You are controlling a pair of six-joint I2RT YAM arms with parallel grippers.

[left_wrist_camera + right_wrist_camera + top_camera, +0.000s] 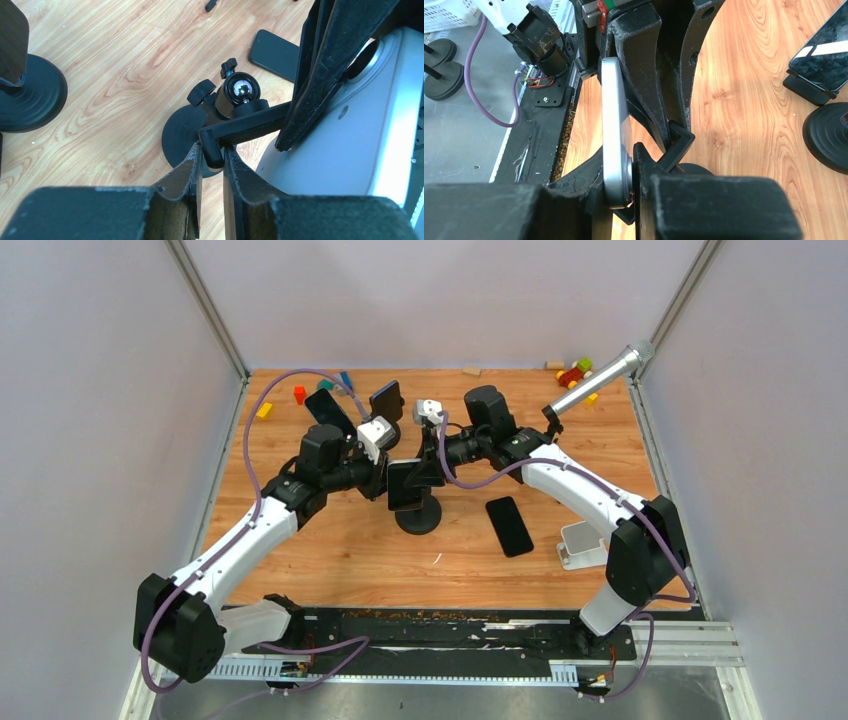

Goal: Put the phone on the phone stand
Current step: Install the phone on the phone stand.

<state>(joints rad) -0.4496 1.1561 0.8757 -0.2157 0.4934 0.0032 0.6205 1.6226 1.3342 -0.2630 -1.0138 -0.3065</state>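
Note:
A black phone stand with a round base and a ball joint stands mid-table. My left gripper is shut on the stand's black bracket arm, its tips pinching the bracket's end. My right gripper is shut on a silver-edged phone, held upright by its edge right against the stand's bracket; it shows dark in the top view. The right gripper clamps the phone's upper part. A second black phone lies flat on the table to the right of the stand.
Two more phones on stands are at the back left; one shows in the right wrist view. Coloured blocks, a silver cylinder and a white holder sit around the edges.

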